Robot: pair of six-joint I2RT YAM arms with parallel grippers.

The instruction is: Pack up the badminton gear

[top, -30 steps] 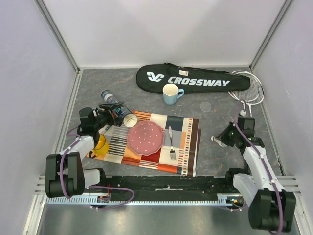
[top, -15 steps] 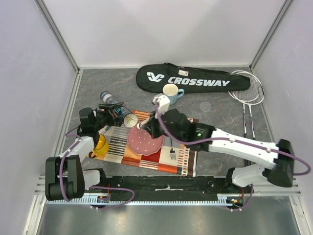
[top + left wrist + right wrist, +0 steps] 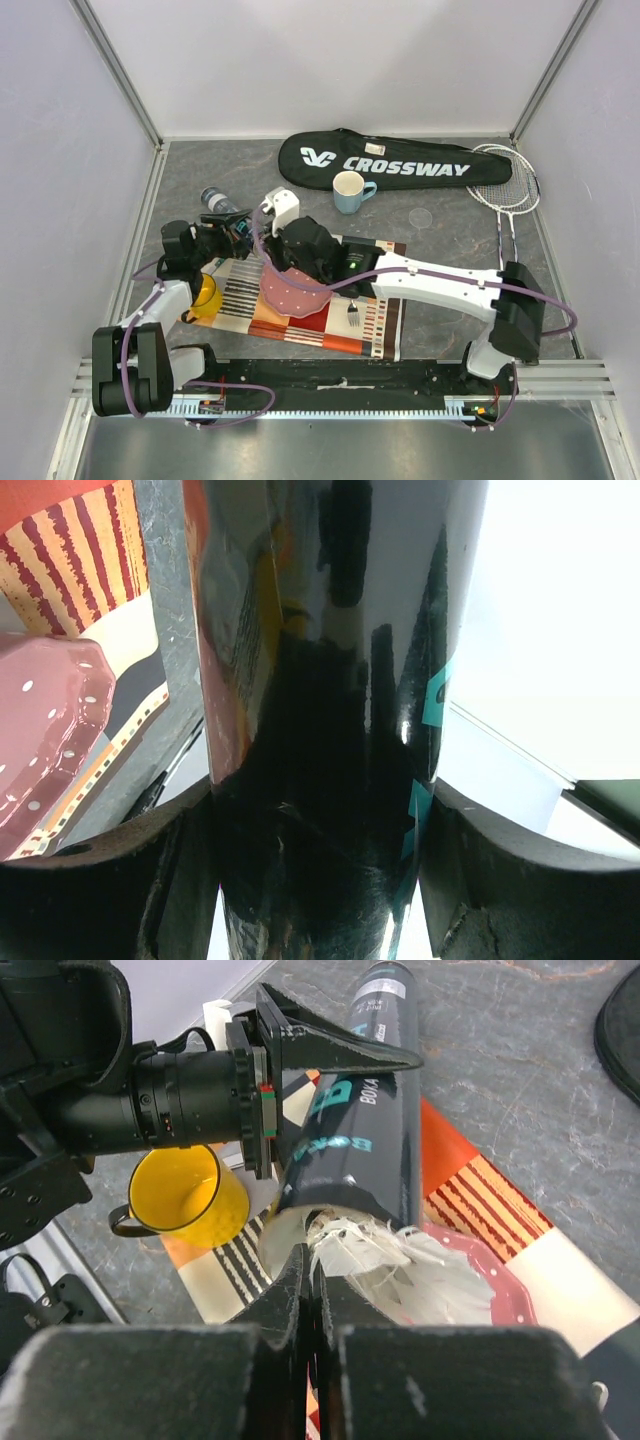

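Note:
My left gripper (image 3: 228,228) is shut round the dark tube (image 3: 215,198), which lies tilted at the table's left with its open end toward the mat. Seen from the left wrist, the glossy tube (image 3: 320,680) fills the gap between the left gripper (image 3: 320,880) jaws. At the mouth of the tube (image 3: 360,1130), my right gripper (image 3: 320,1260) is shut on the feathers of a white shuttlecock (image 3: 400,1260). Its skirt sticks out of the opening and its cork is hidden. The black CROSSWAY bag (image 3: 385,160) lies at the back, two rackets (image 3: 505,185) to its right.
A striped cloth (image 3: 375,300) carries a pink plate (image 3: 295,290), a fork (image 3: 352,310) and a yellow mug (image 3: 205,295). A light blue cup (image 3: 348,190) stands in front of the bag. My right arm (image 3: 430,285) stretches high across the cloth.
My right arm has swung from the table's right side across the cloth to the tube's mouth, carrying the shuttlecock. The left gripper and tube have stayed put.

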